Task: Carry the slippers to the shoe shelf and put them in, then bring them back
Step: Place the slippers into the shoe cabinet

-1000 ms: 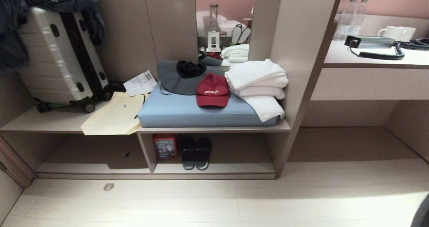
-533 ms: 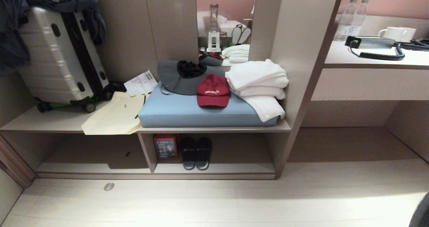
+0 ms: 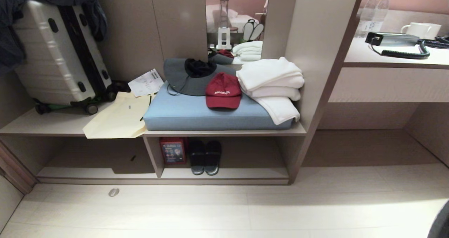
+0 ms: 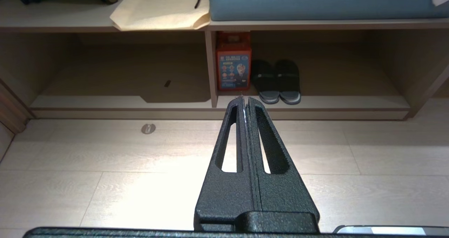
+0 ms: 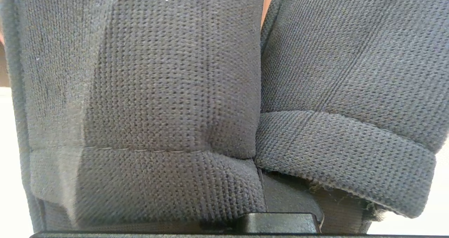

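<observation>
Both pairs of my jaws are closed. My left jaws are pressed together and empty, held low over the floor and aimed at the shoe shelf [image 3: 228,173] at twelve o'clock. In its cubby a red box [image 3: 173,151] stands with black slides [image 3: 205,157] at its three o'clock. My right jaws are clamped tight on the slippers [image 5: 168,90], which hang close before that wrist. I judge the carry to the shelf is in hand. Next I should close in, reach low and slot them into the free space at the slides' three o'clock.

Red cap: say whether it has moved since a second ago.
No. The red cap sits unchanged on the blue cushion beside the towels; the camera shifted.
</observation>
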